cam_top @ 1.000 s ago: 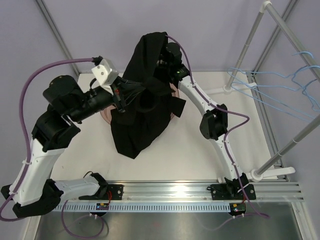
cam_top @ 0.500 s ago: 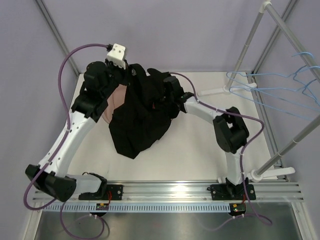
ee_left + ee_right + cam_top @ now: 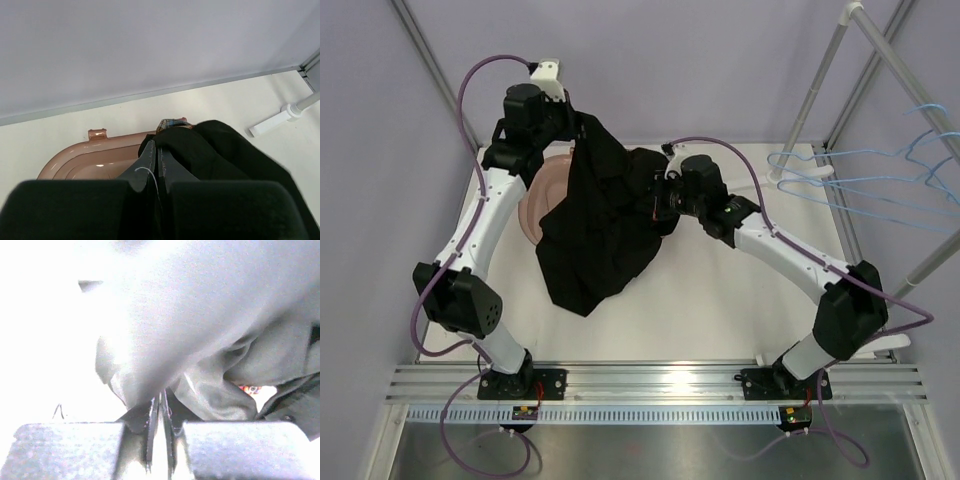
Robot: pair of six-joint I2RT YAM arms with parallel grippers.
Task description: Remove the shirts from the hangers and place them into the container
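Observation:
The black shirt hangs from my left gripper, which is raised at the far left and shut on a fold of it. The cloth drapes over the pinkish-brown container and onto the table in front. In the left wrist view the container's rim and a corner of the plaid shirt show behind the black shirt. My right gripper is at the shirt's right side. Its jaws stand a thin slit apart, with black cloth lying against the tips. Light-blue hangers hang bare on the rack at the right.
The white rack poles rise at the right, and a rack foot lies on the table by the back wall. An aluminium rail runs along the near edge. A bit of plaid shows under the black cloth.
My left arm has swung back and to the left, lowering the shirt's top over the container. My right arm has drawn back lower and to the right, and its jaws have parted slightly.

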